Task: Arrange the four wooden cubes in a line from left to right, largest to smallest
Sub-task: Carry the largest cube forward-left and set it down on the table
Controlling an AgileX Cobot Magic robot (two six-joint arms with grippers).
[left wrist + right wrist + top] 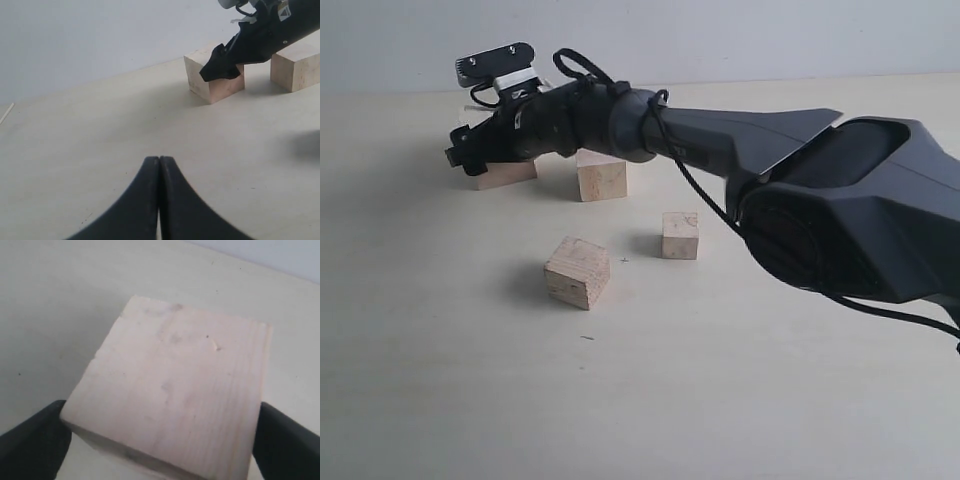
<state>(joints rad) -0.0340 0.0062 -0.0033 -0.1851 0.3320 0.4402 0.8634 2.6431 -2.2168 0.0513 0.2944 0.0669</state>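
1. Nearest, the left gripper (pixel 159 161) hung pinched shut on nothing above bare desk (pixel 75 150), every cube well beyond it.
2. Mid-frame, a skewed cube (pixel 578 272) and the smallest cube (pixel 680 235) lay loose, apart.
3. Farthest, upper left, the right gripper (pixel 162 410), reaching across, was closing around the largest cube (pixel 510 175). Another cube (pixel 602 180) stood near on its right, so we judged the right arm far nearer.

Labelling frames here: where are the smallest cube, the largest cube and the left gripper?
smallest cube (pixel 680 240), exterior view, front face
largest cube (pixel 175 390), right wrist view, top face
left gripper (pixel 159 161), left wrist view, at its closed tips
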